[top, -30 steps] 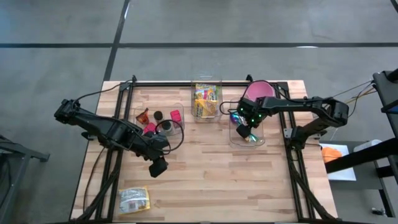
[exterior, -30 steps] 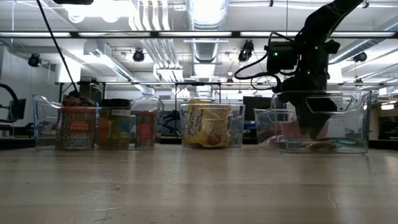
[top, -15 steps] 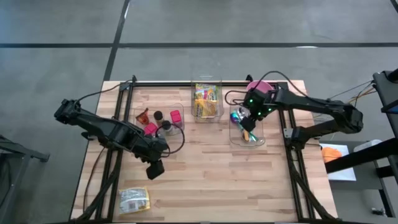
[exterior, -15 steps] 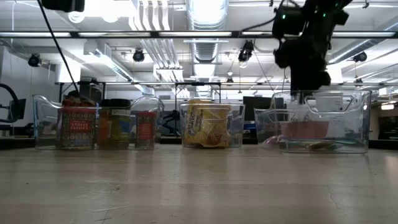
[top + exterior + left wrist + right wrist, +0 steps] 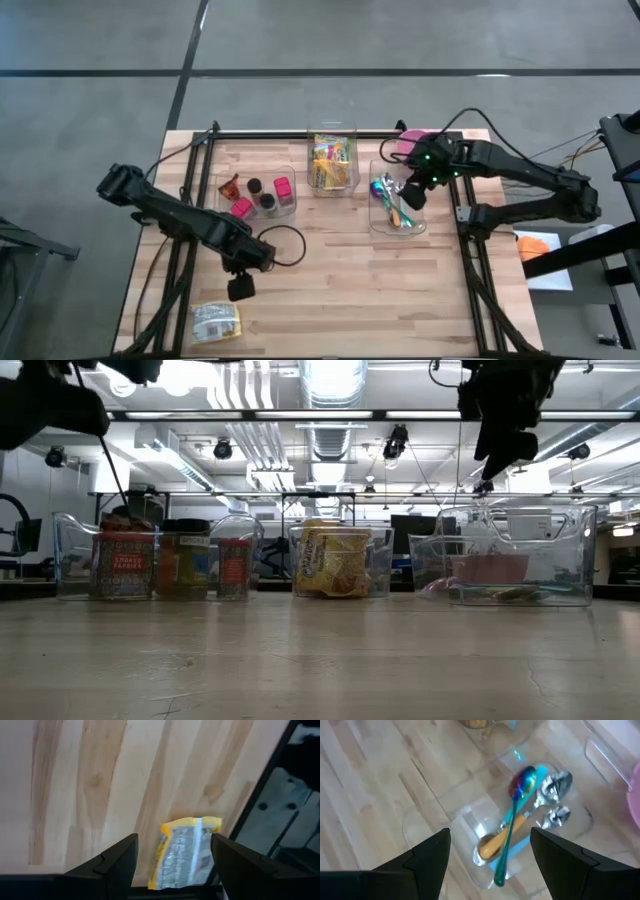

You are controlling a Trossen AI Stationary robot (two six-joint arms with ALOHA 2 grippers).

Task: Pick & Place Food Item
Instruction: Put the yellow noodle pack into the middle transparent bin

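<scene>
High view: left gripper point(image 5: 240, 289) hangs lower left of centre, jaws apart and empty, just above the packet point(image 5: 216, 321) lying near the table's point(image 5: 330, 280) bottom-left edge. Right gripper point(image 5: 413, 195) sits over the right bin point(image 5: 398, 226), also apart, empty. Left wrist view: packet point(image 5: 189, 851) lies between my fingers point(image 5: 117, 860), close to the edge. I judge a shallow grab could push it off the table. Right wrist view: only cutlery point(image 5: 515, 825) below.
</scene>
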